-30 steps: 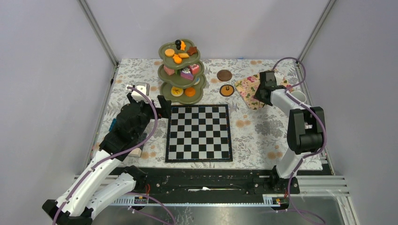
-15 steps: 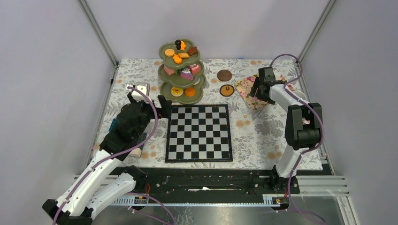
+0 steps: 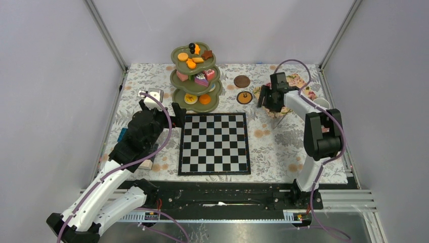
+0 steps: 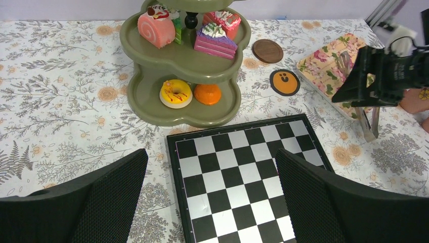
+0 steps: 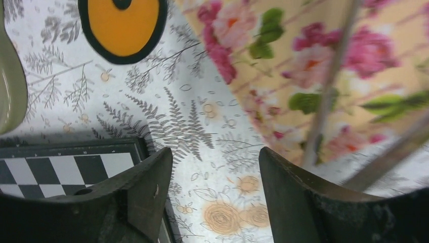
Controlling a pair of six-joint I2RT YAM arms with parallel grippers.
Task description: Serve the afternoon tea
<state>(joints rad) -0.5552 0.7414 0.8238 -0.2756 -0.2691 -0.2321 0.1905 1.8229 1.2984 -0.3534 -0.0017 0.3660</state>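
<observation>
The olive-green three-tier stand (image 3: 196, 76) stands at the back centre, with pastries on every tier. In the left wrist view the stand (image 4: 152, 55) holds a pink roll (image 4: 155, 23), a pink cake slice (image 4: 215, 38), a doughnut (image 4: 175, 93) and an orange pastry (image 4: 207, 93). My left gripper (image 3: 176, 114) is open and empty at the chessboard's far-left corner, in front of the stand; its own view (image 4: 210, 202) shows it over the board. My right gripper (image 3: 265, 97) is open and empty, low over the cloth between the orange coaster (image 3: 245, 97) and the floral mat (image 3: 286, 91). One cup (image 3: 323, 104) stands at the right.
The chessboard (image 3: 214, 143) lies in the middle. A brown coaster (image 3: 242, 81) lies behind the orange one. Metal tongs (image 5: 329, 86) lie on the floral mat (image 5: 324, 61). A blue block (image 3: 121, 134) and a beige block (image 3: 146, 163) sit under my left arm.
My right gripper has swung left, from over the floral mat to its left edge near the orange coaster. The left arm has hardly moved.
</observation>
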